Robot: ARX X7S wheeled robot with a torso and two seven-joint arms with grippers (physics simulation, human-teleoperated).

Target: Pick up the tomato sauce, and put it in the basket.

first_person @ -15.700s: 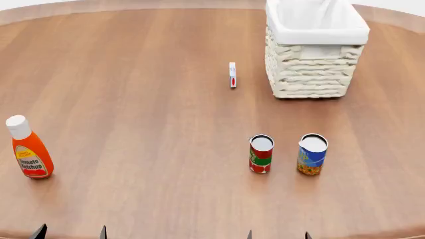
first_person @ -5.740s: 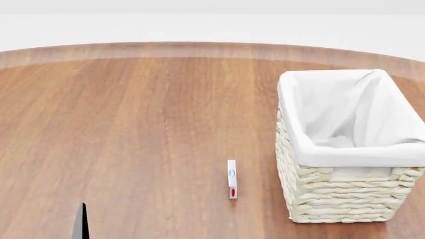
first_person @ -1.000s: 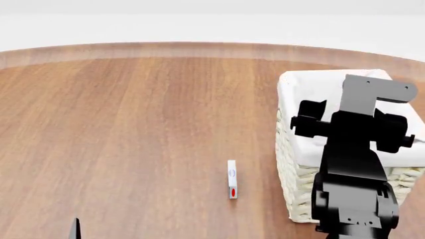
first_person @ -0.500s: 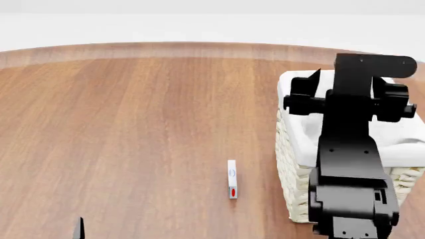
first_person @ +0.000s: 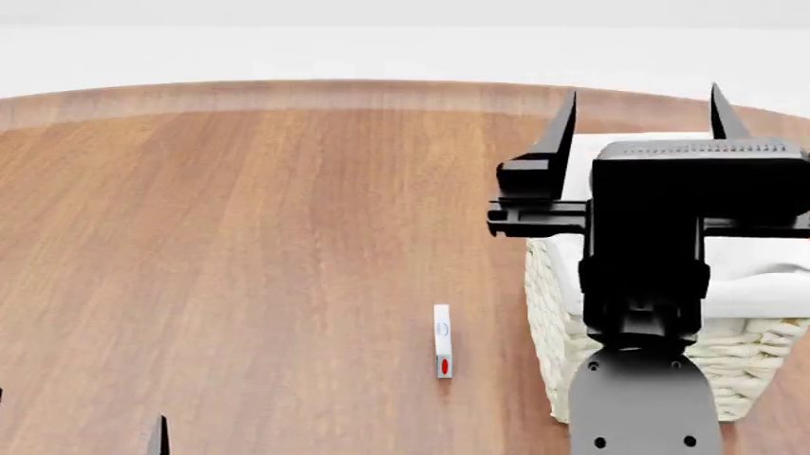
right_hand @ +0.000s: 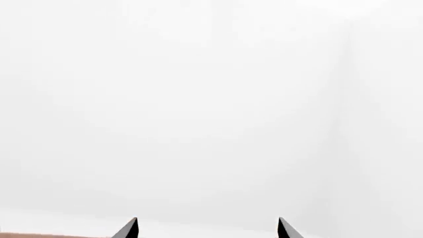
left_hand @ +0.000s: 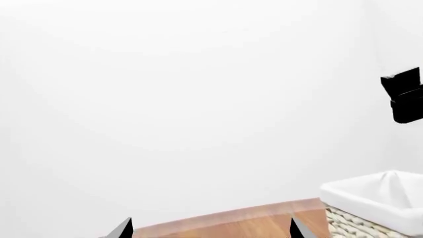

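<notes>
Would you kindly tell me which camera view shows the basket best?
The head view shows the basket best: woven wall and white lining, though the right arm covers much of it. The left wrist view catches only its corner at the frame's edge; the right wrist view shows none.

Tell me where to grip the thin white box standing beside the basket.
Probably its upper half, coming from above. The thin white box stands upright with its narrow edge showing, so a grip could close across that slim width while staying clear of the basket.
</notes>
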